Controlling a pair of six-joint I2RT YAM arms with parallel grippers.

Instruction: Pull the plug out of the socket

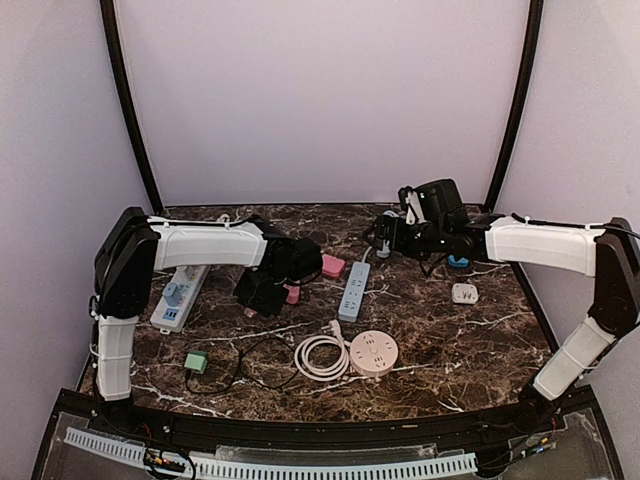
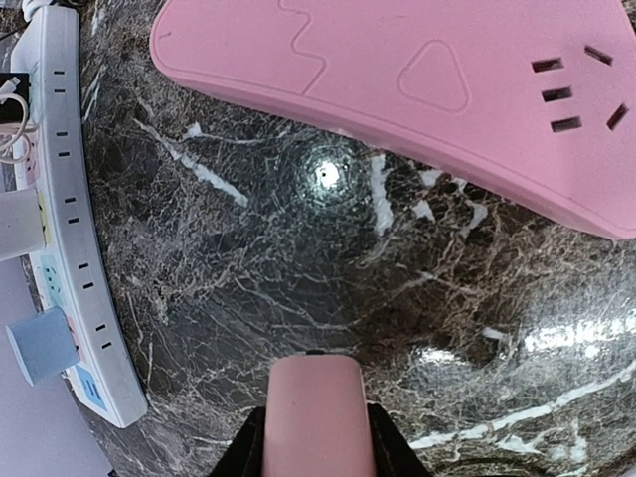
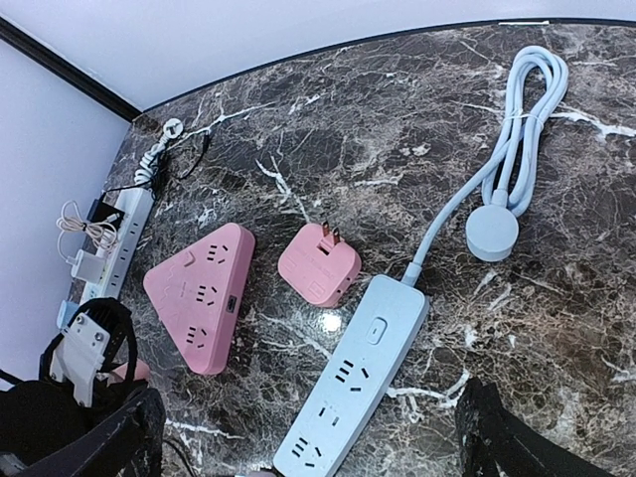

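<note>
Pinching a pink plug (image 2: 316,393) in the left tool (image 2: 316,447), with a black finger (image 2: 250,452) pressed against each long side. Cannot tell whether held clear of the dark marbled desk (image 2: 298,278) or resting on it. Beyond the plug's rounded end, across a patch of bare desk and not touching: a pink triangular socket (image 2: 417,89), lying flat, slots facing up. To the left, along the desk edge: a white power strip (image 2: 70,199) with a pale blue adapter (image 2: 40,343) and a white charger (image 2: 18,224) plugged in. Just right of the triangular socket, seen from the right wrist: a pink square adapter (image 3: 318,263), 2 metal prongs sticking out, touching neither neighbour. Next to that, a second, pale blue power strip (image 3: 353,383), with its cable running off to a coil (image 3: 527,109) and a round plug (image 3: 492,231). Spread wide: the right tool (image 1: 385,238), above the back of the desk, near that strip's cable end. Toward the near edge: a round pink socket (image 1: 373,353), a coiled white cable (image 1: 320,357) just beside it, a green adapter (image 1: 196,361).
</note>
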